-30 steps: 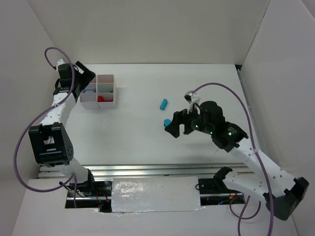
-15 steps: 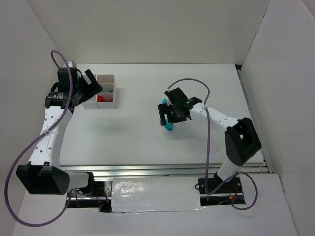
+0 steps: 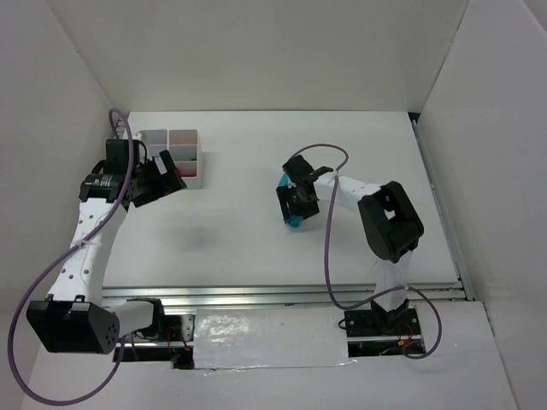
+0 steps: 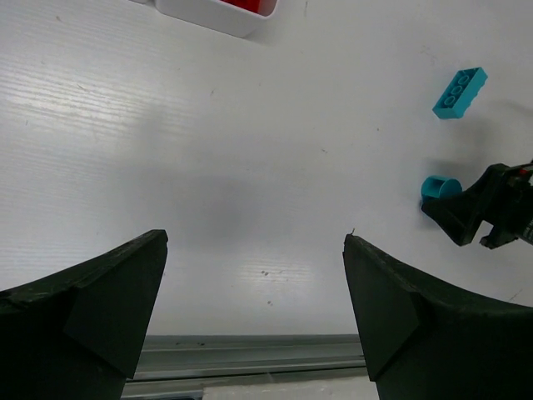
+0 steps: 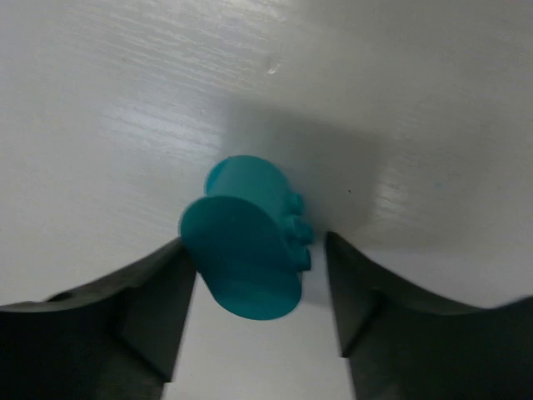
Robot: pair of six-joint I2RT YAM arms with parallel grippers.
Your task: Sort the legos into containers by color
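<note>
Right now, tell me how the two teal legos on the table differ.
Shape: the teal brick is rectangular; the rounded teal piece is oval. Pose: the brick lies with its hollow underside showing; the rounded piece has its studs facing sideways. State: the rounded piece sits between the right claw's fingers; the brick lies apart, untouched. Both are teal and rest on the table.

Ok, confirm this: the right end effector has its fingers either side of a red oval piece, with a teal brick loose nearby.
Only the colour is wrong: the oval piece is teal, not red, as the right wrist view shows. The right end effector does straddle it, and a teal brick lies loose nearby.
</note>
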